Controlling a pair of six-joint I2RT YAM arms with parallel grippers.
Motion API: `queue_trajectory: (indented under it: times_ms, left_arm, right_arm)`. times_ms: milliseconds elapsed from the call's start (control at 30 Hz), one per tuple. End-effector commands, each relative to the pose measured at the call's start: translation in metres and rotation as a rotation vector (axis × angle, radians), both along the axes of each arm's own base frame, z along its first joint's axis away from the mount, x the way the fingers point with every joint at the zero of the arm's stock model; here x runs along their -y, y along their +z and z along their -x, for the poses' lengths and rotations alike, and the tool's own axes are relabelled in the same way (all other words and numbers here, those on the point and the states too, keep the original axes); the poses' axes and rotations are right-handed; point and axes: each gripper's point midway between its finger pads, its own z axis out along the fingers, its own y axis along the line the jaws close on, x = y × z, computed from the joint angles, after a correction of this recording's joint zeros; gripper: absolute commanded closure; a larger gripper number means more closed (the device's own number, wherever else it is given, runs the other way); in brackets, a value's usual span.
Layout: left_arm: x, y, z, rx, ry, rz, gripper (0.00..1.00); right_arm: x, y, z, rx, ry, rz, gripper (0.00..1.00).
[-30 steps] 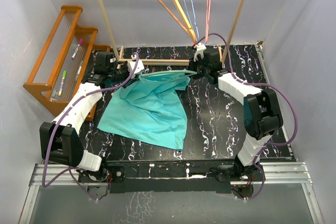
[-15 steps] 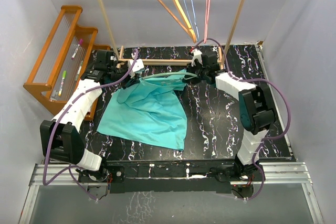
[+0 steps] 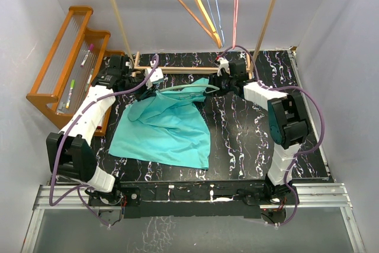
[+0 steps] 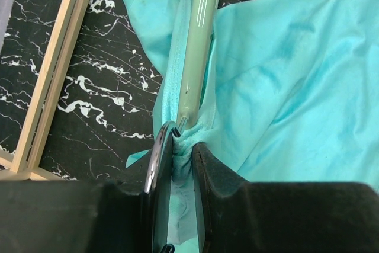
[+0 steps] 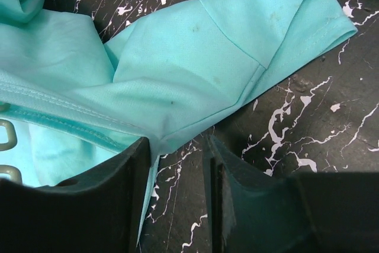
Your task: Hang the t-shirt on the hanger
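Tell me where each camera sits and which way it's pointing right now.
Top external: above and behind the bases, looking down at the table; both arms show.
Left wrist: on the left arm, looking along the left claw, shut on the t-shirt beside the hanger.
Right wrist: on the right arm, looking past the open right claw at the t-shirt on the table.
Shared: both wrist views show the t-shirt.

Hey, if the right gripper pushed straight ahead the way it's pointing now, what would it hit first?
The t-shirt. Its teal cloth lies directly ahead of the right gripper, whose jaws stand open, with one edge of the cloth hanging between them. Depth is hard to judge, but nothing else looks nearer.
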Motion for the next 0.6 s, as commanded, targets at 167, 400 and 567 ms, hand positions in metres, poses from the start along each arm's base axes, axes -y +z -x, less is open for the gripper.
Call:
queue_trajectory:
  times_ms: [167,400,567]
  left_arm:
    - [-0.004,0.009,-0.003,0.015,-0.015,-0.017,1.00]
    - [-0.004,0.005,-0.006,0.003,-0.011,-0.021,1.00]
    - [-0.002,0.004,-0.010,-0.001,-0.004,-0.012,1.00]
  right_arm:
    - [0.017,0.035,-0.011,0.105,-0.043,-0.024,0.40]
    - [0.020,0.051,-0.001,0.151,-0.020,-0.064,0.31]
    - [0.026,0.073,0.002,0.205,-0.030,-0.082,0.27]
